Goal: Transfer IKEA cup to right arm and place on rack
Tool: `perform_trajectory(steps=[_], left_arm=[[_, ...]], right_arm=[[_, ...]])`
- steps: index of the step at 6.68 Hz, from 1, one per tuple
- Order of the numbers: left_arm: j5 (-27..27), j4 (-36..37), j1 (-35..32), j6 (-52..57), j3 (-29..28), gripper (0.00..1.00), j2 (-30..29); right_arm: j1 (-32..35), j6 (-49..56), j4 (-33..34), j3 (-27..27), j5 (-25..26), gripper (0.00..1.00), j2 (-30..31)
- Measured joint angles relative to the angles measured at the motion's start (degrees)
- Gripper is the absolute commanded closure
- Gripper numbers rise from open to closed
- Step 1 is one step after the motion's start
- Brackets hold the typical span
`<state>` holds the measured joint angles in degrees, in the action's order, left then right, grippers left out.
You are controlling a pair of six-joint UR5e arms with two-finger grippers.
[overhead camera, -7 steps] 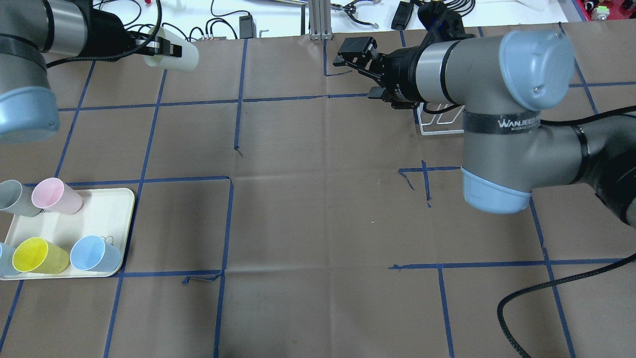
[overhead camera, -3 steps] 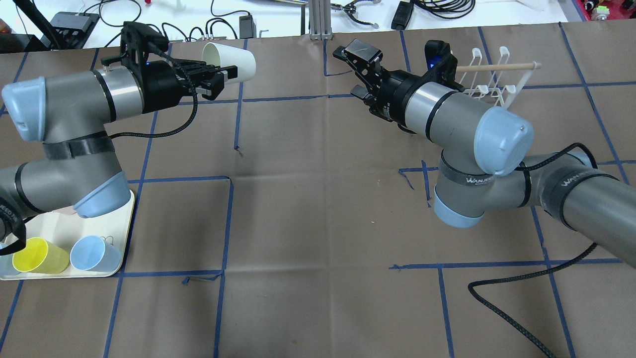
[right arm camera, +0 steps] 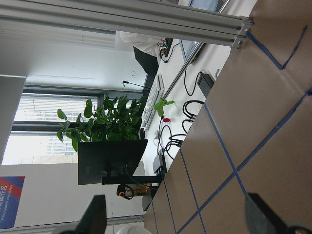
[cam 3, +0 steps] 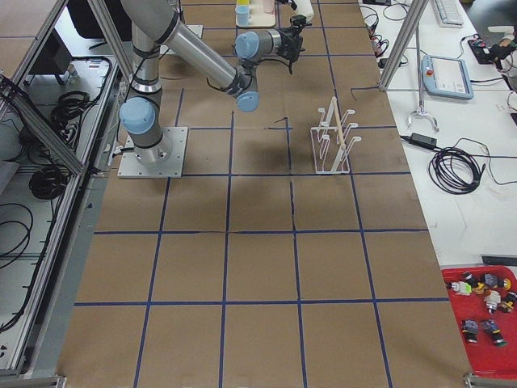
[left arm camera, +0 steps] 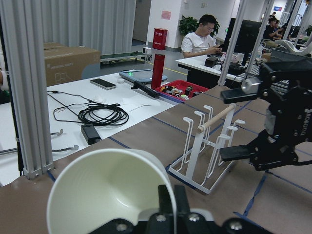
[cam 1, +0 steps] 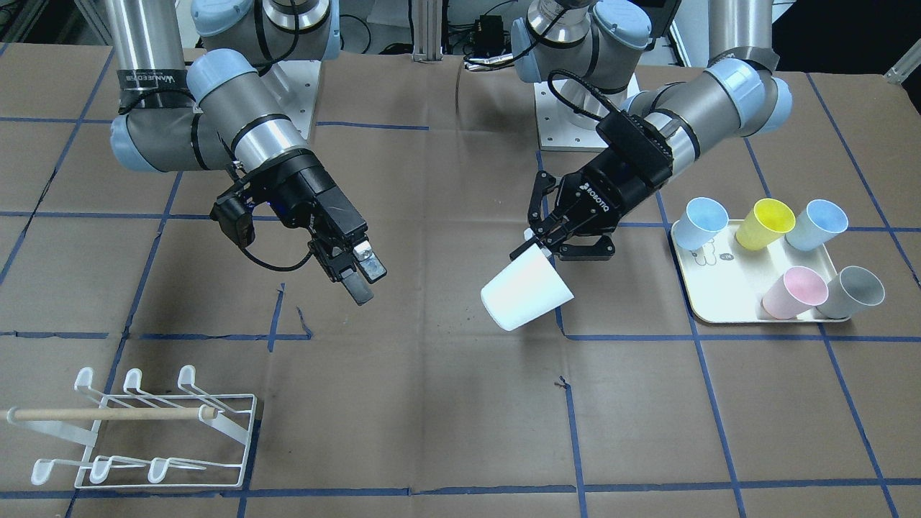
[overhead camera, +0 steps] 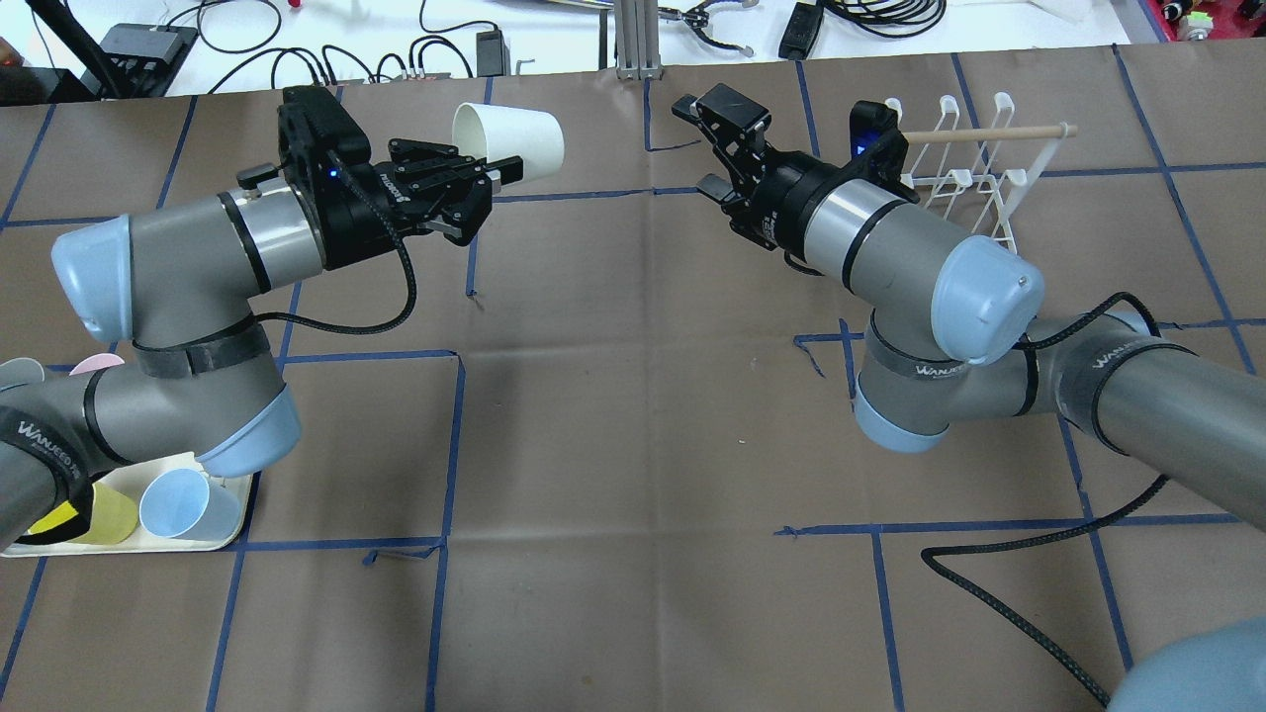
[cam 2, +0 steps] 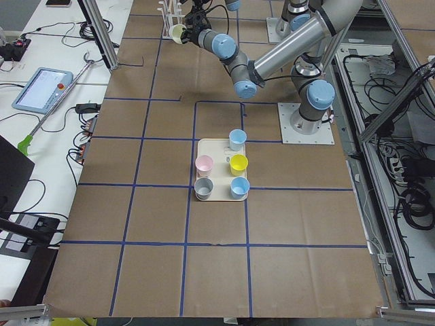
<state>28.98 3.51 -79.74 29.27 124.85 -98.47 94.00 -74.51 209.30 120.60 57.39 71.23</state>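
Fingers of the left gripper [cam 1: 537, 247] are closed tight on the rim of the white cup [cam 1: 526, 292]. In the left wrist view, one finger is seen inside the cup and one outside it. The cup is held up in the air on its side, over the middle of the table [cam 1: 446, 432], a little toward the edge far from the robot. Its mouth is turned back to the left gripper and its bottom is pointed out toward the right arm [cam 1: 237, 122]. It is likely held by the rim so that the round body is left free to be grabbed from the other side. The right gripper [cam 1: 364, 279] is aimed at the cup but is well apart from it. Its fingers [cam 1: 372, 267] are spread wide, and nothing is held or touched by them. A wide gap is probably needed for the cup to fit between them. The white rack [cam 1: 108, 414] is stood near the table's far corner on the robot's right, with no cup on it, where it can likely be reached by the right arm. Five coloured cups [cam 1: 795, 291] are set on a tray [cam 1: 712, 306] near the table's left end.
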Motion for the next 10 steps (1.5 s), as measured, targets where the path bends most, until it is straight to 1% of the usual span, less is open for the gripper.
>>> perform_trajectory(steps=[1, 2, 3, 4, 5, 7, 8, 9, 10], left_arm=[[-0.28, 3.73, -0.62, -0.30, 0.61, 1.00, -1.61], [-0.20, 9.61, -1.42, -3.08, 0.58, 1.00, -4.72], [0.22, 17.95, -2.44, -10.17, 0.07, 1.00, -8.00], [0.60, 24.17, -3.29, -16.48, -0.45, 1.00, -10.05], [1.01, 26.98, -4.19, -19.67, -0.69, 1.00, -11.24], [3.57, 28.27, -6.69, -21.34, -0.77, 1.00, -12.08], [4.36, 28.36, -7.52, -21.50, -0.81, 1.00, -12.18], [4.64, 28.41, -7.84, -21.58, -0.83, 1.00, -12.18], [4.73, 28.45, -7.93, -21.61, -0.84, 1.00, -12.19]], right_arm=[[0.22, -0.06, -0.24, -0.45, 0.53, 0.00, -1.44], [0.64, -0.07, -0.28, -0.72, 0.96, 0.00, -2.61], [1.12, -0.77, -0.27, -0.90, 1.31, 0.01, -3.11], [1.89, -4.40, -0.07, -1.32, 1.27, 0.01, -3.32], [2.90, -11.06, 0.44, -1.71, 1.25, 0.01, -3.42], [4.09, -23.82, 2.25, -1.99, 3.22, 0.01, -3.35], [4.59, -27.65, 3.10, -2.02, 5.55, 0.01, -3.39], [5.13, -29.25, 3.71, -2.03, 7.33, 0.01, -3.54], [5.42, -29.77, 3.97, -2.03, 8.07, 0.01, -3.72]])
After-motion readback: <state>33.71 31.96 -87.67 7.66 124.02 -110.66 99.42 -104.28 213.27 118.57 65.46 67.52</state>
